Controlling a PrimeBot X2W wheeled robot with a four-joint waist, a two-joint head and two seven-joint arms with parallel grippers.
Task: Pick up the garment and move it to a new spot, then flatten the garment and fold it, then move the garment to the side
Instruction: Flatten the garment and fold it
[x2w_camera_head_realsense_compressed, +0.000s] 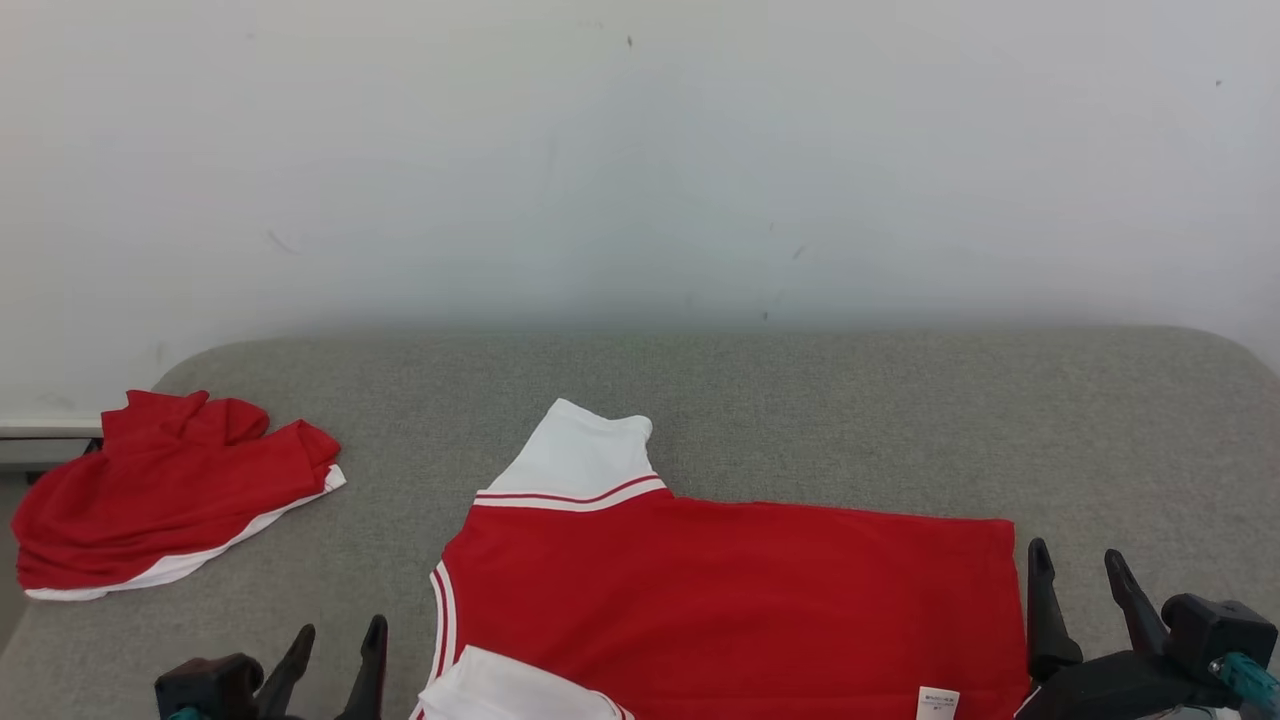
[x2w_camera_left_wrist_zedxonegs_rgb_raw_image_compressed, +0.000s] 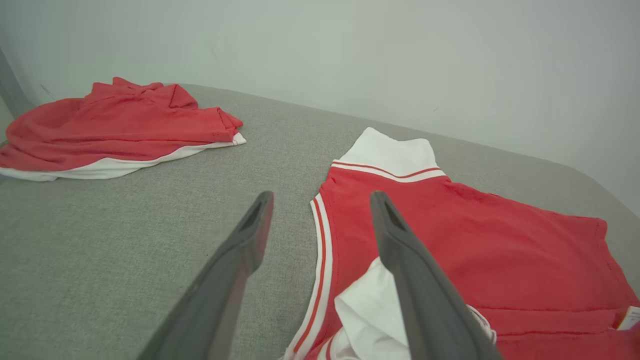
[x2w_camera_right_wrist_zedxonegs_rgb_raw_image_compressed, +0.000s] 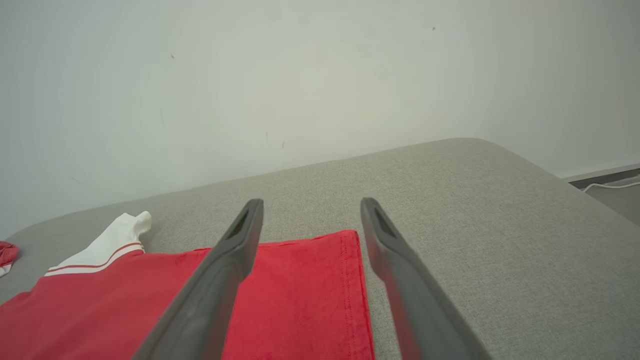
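Tag check for you: small white label (x2w_camera_head_realsense_compressed: 937, 702) at the hem of the red T-shirt (x2w_camera_head_realsense_compressed: 720, 590), print too small to read. T-shirt lies flat at the near middle of the grey fabric surface (x2w_camera_head_realsense_compressed: 850, 420), white sleeve (x2w_camera_head_realsense_compressed: 585, 450) pointing toward the wall (x2w_camera_head_realsense_compressed: 640, 150). Left gripper (x2w_camera_head_realsense_compressed: 340, 640) sits just beside its striped side edge, fingers spread, holding nothing. Right gripper (x2w_camera_head_realsense_compressed: 1077, 560) is at the hem corner, fingers also spread and empty. A second red-and-white garment (x2w_camera_head_realsense_compressed: 160, 490) lies bunched at far left, well apart.

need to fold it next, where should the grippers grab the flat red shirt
Probably by its ends: right gripper on the hem, left gripper on the striped edge, each coming in low from its own side. The red shirt lies flat, so only edges can be pinched.
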